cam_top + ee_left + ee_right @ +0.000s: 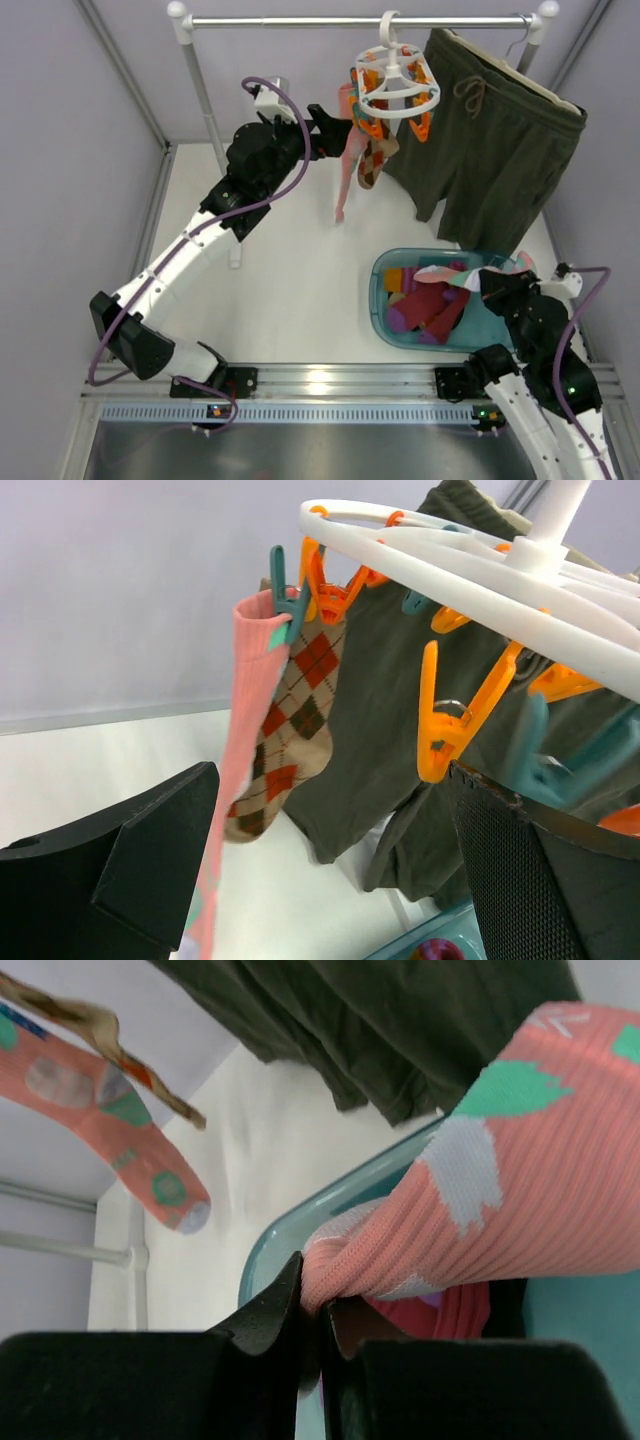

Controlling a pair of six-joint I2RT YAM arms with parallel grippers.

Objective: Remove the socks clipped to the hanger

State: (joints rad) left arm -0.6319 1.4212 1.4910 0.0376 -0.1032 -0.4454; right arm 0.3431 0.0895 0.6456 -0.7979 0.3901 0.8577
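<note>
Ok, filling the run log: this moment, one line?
left pincer open near hanger; right pincer shut on patterned sock; two socks clipped

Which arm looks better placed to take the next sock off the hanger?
Left, probably. The left gripper is open beside the pink sock and argyle sock clipped to the hanger; the right gripper is over the basket, shut on a patterned sock.

Soft, even light falls from above, bright on the white table (290, 300), and shadows there are faint. A glare spot sits on the near aluminium base rail (320, 383). In the left wrist view the hanger (470, 575) is sharp, while the near teal clip (545, 765) blurs. In the right wrist view the close sock (520, 1180) looks soft and the right fingers (265, 1325) are nearly black.
</note>
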